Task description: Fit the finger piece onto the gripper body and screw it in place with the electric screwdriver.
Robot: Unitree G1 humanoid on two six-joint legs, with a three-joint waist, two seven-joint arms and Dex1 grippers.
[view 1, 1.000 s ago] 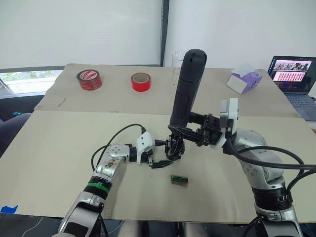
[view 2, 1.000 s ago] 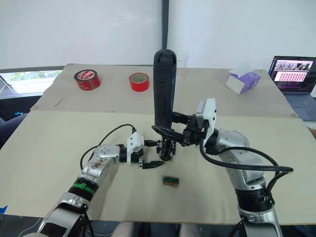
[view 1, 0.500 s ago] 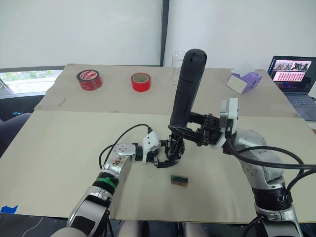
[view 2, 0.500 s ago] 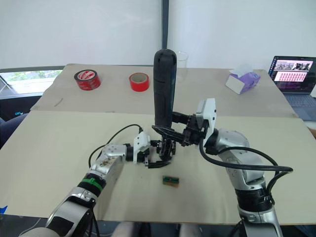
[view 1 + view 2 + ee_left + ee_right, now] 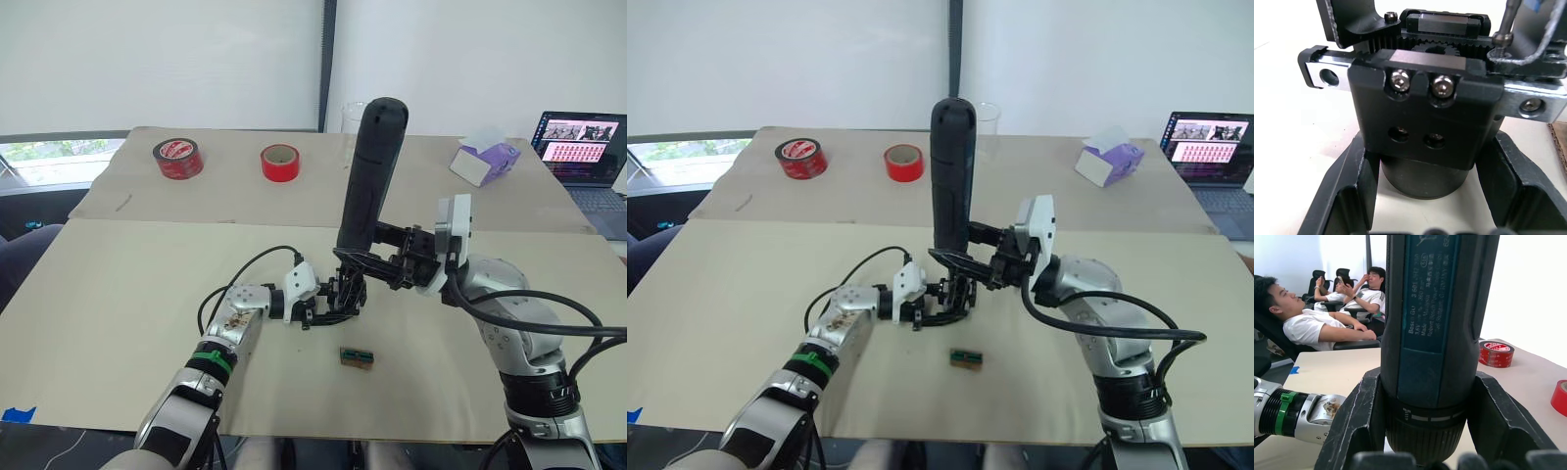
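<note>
The gripper body stands on the desk near its middle, on its round dark base. In the left wrist view its black front block carries two silver screws and two empty holes below them, with a toothed rack and a gear wheel above. The left gripper reaches in from the left, and its two black jaws stand on both sides of the round base, one at each side, narrow around it; I cannot tell if they press on it or only frame it. The right gripper holds the electric screwdriver upright, with its jaws closed on the lower part of the thick black cylinder, the rounded end up. Its thin metal bit comes down onto the top of the gripper body at the right side. I cannot tell the finger piece from the other black parts there. A small green-brown block lies on the desk just near of the gripper body, apart from it. At the far side of the desk are two red tape rolls, to the left, and a purple tissue box and a laptop to the right. In the right wrist view, people sit in chairs beyond the desk.
</note>
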